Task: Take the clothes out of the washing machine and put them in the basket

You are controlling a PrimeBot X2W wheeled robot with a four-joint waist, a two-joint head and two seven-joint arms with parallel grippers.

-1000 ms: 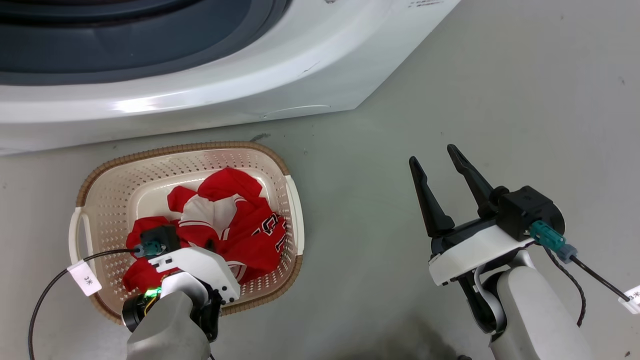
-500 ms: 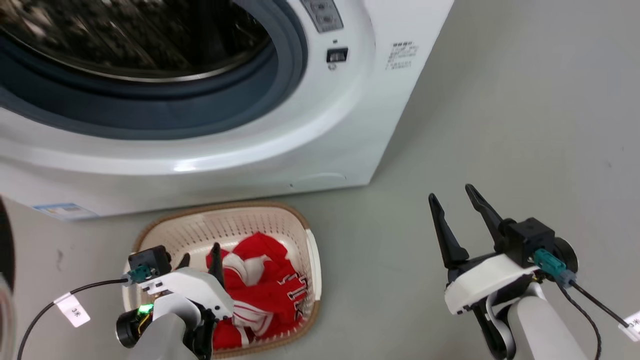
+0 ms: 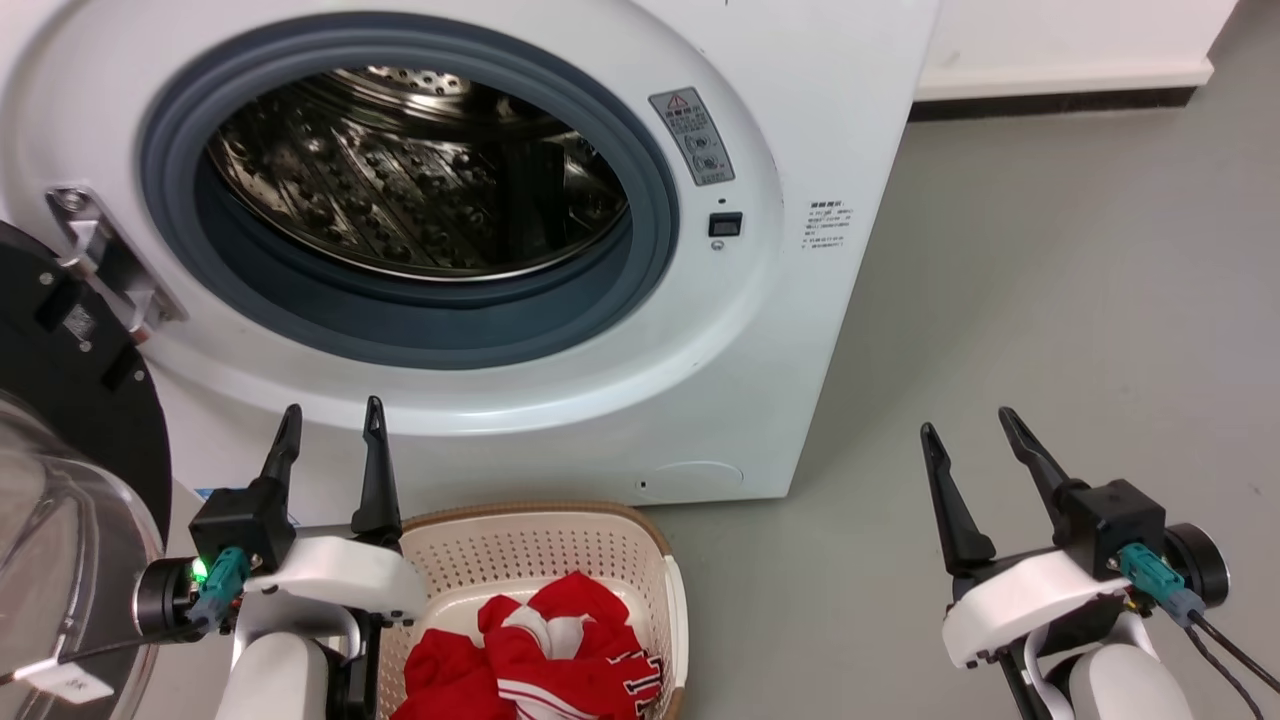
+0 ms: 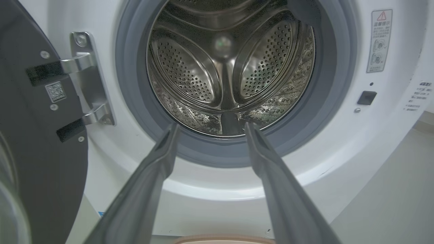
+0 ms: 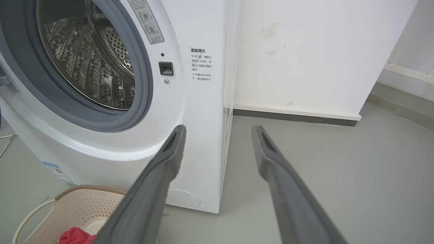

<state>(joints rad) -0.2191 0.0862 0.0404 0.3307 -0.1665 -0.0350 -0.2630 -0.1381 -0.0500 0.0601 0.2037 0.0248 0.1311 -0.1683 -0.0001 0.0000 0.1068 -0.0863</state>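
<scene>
- The washing machine (image 3: 770, 400) stands on the grey floor (image 3: 1050, 300) with its grey-rimmed porthole uncovered; the perforated steel drum (image 3: 420, 180) shows its shiny wall and ribs.
- The black-framed glass door (image 3: 70, 420) is swung wide to the robot's left, hanging from a metal hinge (image 3: 95, 250) beside the porthole.
- The basket (image 3: 540, 555) sits on the floor just in front of the machine's base, below the porthole, its brown rim close to the white front panel.
- The clothes (image 3: 560, 650), red with white trim and dark lettering, lie crumpled inside the basket, below its rim.
- The left gripper (image 3: 332, 408) is held up in front of the machine's lower front, above the basket's left side. Its fingers are spread apart with nothing between them. In the left wrist view they point at the porthole's bottom rim.
- The right gripper (image 3: 966, 420) hovers over bare floor to the right of the machine, well apart from the basket. Its fingers are likewise released and grasp nothing.
- A grey warning label (image 3: 692, 135) and a small dark latch slot (image 3: 725, 224) sit on the panel right of the porthole.
</scene>
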